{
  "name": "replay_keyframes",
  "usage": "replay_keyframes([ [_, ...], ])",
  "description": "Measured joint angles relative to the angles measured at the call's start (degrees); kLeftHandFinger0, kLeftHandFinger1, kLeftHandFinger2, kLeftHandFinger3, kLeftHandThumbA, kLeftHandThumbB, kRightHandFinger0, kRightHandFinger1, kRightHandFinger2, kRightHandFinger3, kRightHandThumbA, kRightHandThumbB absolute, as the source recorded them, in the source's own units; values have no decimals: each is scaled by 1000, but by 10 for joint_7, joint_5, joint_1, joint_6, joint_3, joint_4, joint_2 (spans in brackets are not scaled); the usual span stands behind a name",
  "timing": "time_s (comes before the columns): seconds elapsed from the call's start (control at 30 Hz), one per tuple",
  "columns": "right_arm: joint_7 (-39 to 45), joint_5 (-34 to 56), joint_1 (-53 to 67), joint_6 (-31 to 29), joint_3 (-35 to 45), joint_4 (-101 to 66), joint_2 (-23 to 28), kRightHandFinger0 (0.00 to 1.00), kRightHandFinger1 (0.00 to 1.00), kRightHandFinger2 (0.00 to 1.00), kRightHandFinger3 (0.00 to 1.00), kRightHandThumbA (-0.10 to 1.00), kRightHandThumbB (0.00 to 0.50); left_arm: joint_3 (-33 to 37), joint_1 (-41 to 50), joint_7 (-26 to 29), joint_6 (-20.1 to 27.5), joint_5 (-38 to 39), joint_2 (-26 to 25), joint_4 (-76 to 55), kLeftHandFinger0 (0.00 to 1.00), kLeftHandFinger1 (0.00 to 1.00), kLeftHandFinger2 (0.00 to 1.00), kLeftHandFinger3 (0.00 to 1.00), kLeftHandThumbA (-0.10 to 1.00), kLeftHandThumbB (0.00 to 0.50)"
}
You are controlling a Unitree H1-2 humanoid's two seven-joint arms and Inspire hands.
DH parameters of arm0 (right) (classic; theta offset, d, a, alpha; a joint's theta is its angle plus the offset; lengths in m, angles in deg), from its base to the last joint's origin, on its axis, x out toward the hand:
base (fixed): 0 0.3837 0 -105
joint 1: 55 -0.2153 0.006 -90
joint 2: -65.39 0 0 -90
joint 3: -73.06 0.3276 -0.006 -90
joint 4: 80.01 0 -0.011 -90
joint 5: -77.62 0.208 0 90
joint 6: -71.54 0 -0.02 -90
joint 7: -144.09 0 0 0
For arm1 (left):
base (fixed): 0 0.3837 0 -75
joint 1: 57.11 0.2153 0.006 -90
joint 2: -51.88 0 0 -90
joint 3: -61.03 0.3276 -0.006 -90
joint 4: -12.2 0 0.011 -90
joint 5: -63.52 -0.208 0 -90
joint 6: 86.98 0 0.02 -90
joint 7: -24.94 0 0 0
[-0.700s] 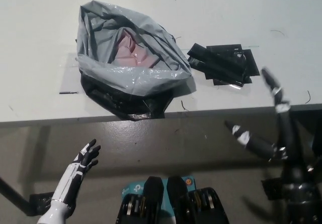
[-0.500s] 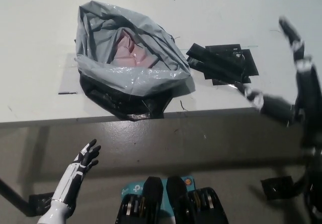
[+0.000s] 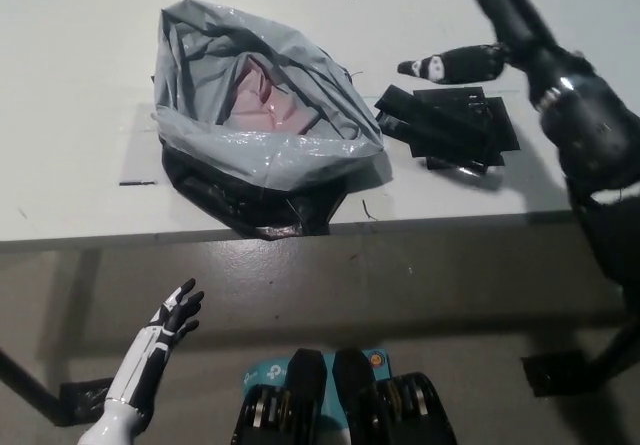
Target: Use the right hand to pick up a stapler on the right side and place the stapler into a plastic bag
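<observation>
Seemingly the stapler (image 3: 440,130) is the long dark bar lying slantwise on the white table (image 3: 80,45), just under the thumb of the black right hand (image 3: 522,50) and on its near side. It rests among flat black patches (image 3: 497,105), black on black, so I cannot cleanly trace its outline; a small bright glint shows at the patch's near edge. I would expect it to be stiff and rather dense for its bulk, with smooth, somewhat slick flanks and a hinged top that may swing away from the base if lifted by the top alone. The sound hold, then, is across the two long sides near the middle, thumb on one flank and fingers on the other, so top and base are pinched together. It lies low, so the fingertips must get right down to the tabletop. The right hand hangs over it spread wide, thumb and fingers well apart, with nothing in its grasp and no contact that I can see. Off to that hand's left, near the table's front edge, sits the grey plastic bag (image 3: 290,150), mouth gaping upward with something pinkish inside; its thin, soft film will give way, so releasing from above looks better than pushing in. The white left hand (image 3: 165,330) rests low, below the table edge, fingers apart and empty.
</observation>
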Motion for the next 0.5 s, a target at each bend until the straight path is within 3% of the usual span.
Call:
replay_keyframes([
  [0.3, 22, -26, -86, 26, -80, 294, -48, 1000, 1000, 1000, 1000, 994, 433, 1, 0, 0, 0, 0, 0, 0, 1000, 1000, 1000, 1000, 1000, 285],
  [0.5, 24, -45, -144, 32, -113, 467, -79, 1000, 1000, 1000, 1000, 995, 370, 0, 0, 0, 2, 0, -1, -12, 1000, 1000, 1000, 1000, 1000, 300],
])
